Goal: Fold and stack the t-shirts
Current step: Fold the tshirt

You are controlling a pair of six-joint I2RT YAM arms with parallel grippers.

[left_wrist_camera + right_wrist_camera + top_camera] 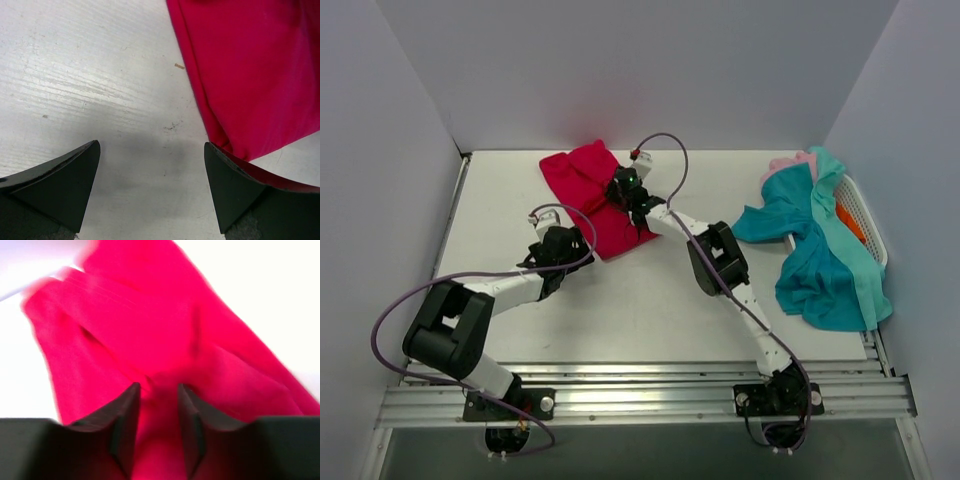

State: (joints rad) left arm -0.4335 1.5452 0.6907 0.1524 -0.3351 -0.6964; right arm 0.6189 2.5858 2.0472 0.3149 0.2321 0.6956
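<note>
Far centre: crimson red cotton t-shirt (582,190), plain. Right side: plain teal cotton t-shirts (820,275); pale pink cotton t-shirt (788,163) at far end. White slotted plastic basket (868,212), orange item (851,222) inside. White tabletop (650,310).

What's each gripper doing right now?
Left gripper: open, empty, at the red t-shirt edge.
Right gripper: opening, over the red t-shirt.

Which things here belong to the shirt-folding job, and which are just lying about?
Job in hand:
red tee
teal tees
pink tee

Lying about:
basket
orange thing in it, too hidden to identify
</note>
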